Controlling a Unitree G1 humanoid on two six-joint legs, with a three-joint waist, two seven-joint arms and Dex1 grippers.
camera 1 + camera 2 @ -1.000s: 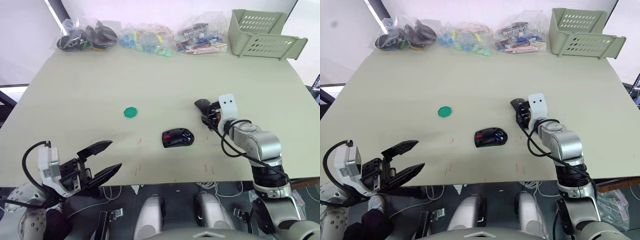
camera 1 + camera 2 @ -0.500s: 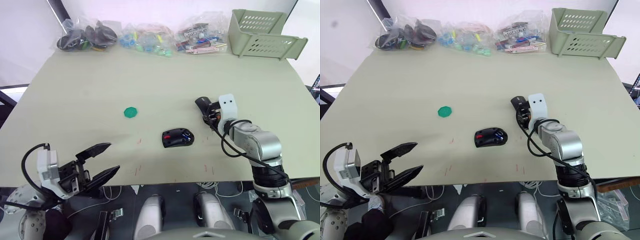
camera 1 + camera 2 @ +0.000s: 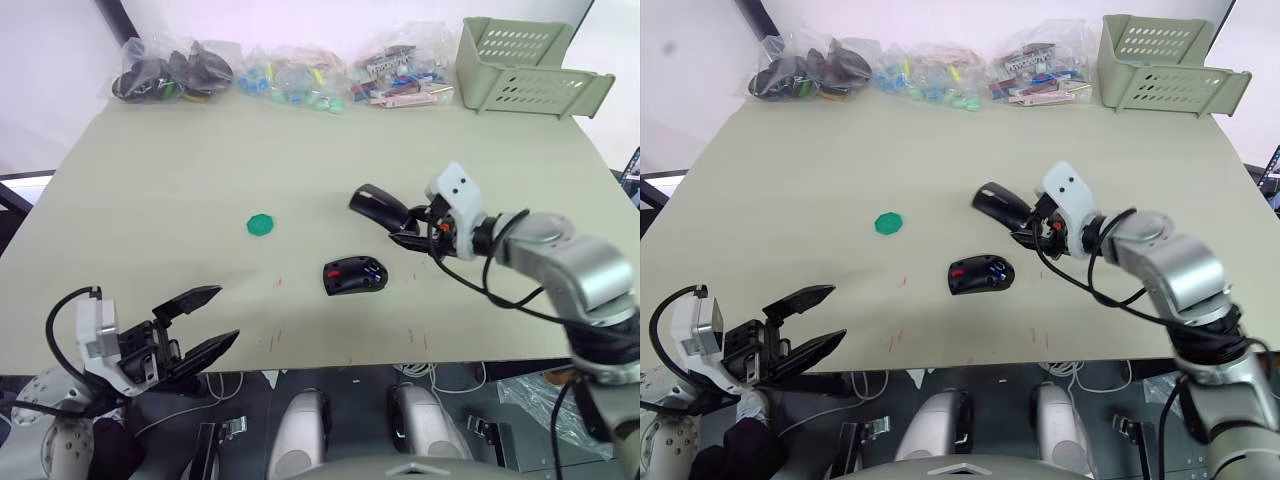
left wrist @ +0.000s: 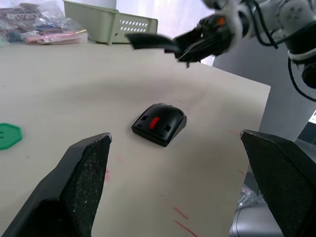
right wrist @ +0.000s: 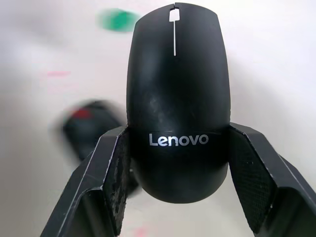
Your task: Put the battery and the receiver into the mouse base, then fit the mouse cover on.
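Right gripper (image 3: 405, 222): clamped on Lenovo mouse cover (image 3: 378, 203), airborne.
Mouse base (image 3: 355, 275): below-left of cover, long axis sideways.
Left gripper (image 3: 205, 320): wide, far.

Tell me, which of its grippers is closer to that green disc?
The right gripper, holding the mouse cover above the table beyond the mouse base. The left gripper hangs open off the near edge, farther from the green disc.

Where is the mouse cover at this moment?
The mouse cover is held off the table in the right pincer, on the robot's right, just above and beyond the mouse base.
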